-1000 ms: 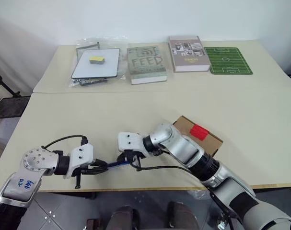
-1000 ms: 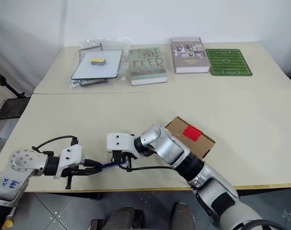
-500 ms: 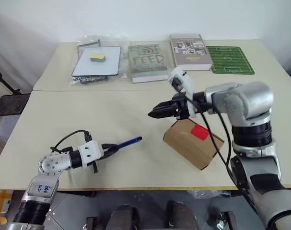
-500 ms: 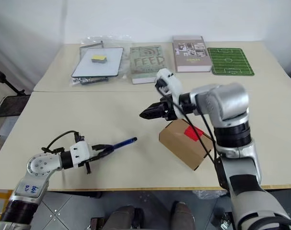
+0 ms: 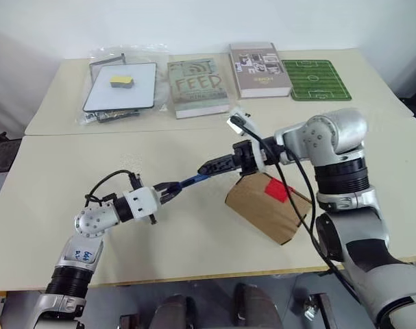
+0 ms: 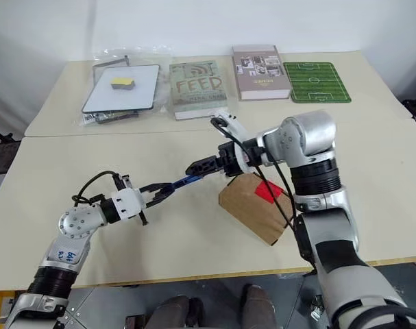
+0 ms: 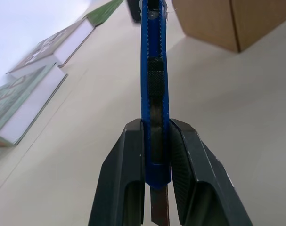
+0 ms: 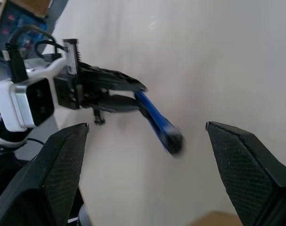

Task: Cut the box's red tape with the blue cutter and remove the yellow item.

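— What's in my left gripper (image 7: 157,155)?
— I'm clamping the blue cutter (image 5: 196,179) at frame centre, raised off the table (image 5: 194,240).
— My right gripper (image 8: 147,155)?
— Spread wide, gripping nothing, just beyond the cutter's tip.
— The box (image 5: 266,209)?
— Right of centre, its red tape (image 5: 276,188) facing up.
— Farther back?
— Books (image 5: 194,86) along the top edge.

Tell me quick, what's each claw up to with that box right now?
Left claw shut on blue cutter. Right claw open, near the cutter's tip. Box beside it on the table, red tape uncut. Nothing blocking.
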